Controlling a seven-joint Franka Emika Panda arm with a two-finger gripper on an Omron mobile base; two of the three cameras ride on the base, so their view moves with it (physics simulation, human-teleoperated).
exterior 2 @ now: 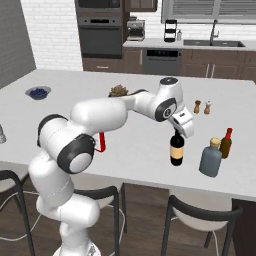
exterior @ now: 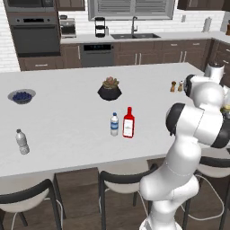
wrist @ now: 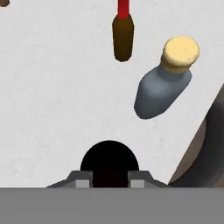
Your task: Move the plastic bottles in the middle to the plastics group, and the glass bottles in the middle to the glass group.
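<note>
jaws closed on neck of wine bottle | bottle upright, directly beneath them, base on surface | just left of grey-blue jug and amber bottle
</note>
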